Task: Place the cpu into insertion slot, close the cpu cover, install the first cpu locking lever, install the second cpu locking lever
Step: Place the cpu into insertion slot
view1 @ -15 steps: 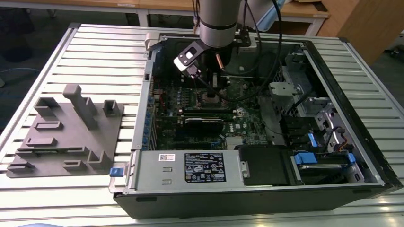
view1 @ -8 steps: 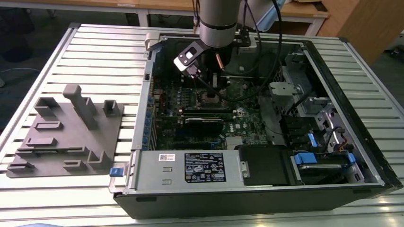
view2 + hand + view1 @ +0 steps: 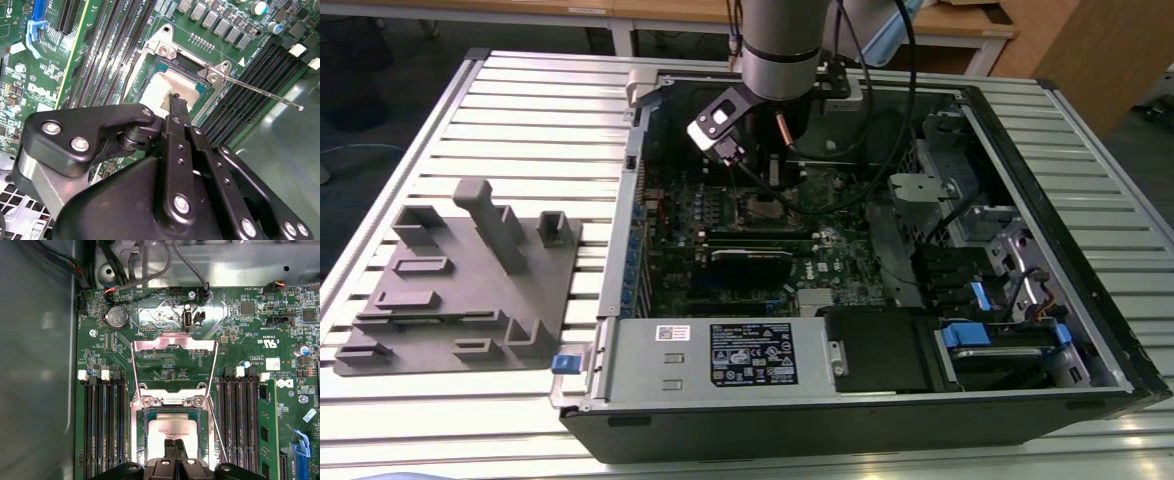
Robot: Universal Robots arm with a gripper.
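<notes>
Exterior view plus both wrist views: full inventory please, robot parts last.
computer case: one, black, open, lying on the table
table: one, silver, slatted
fixture tray: one, grey, on the table at the exterior view's left
motherboard: one, green, inside the case
cpu: one, silver-grey, seated in the insertion slot
cpu cover: one, silver, swung open
locking levers: two, silver rods, sticking out beside the slot
memory slots: several, black, either side of the slot
coin battery: one, silver, on the motherboard
arm: one, grey, above the case
gripper: one, black, shut, over the cpu
</notes>
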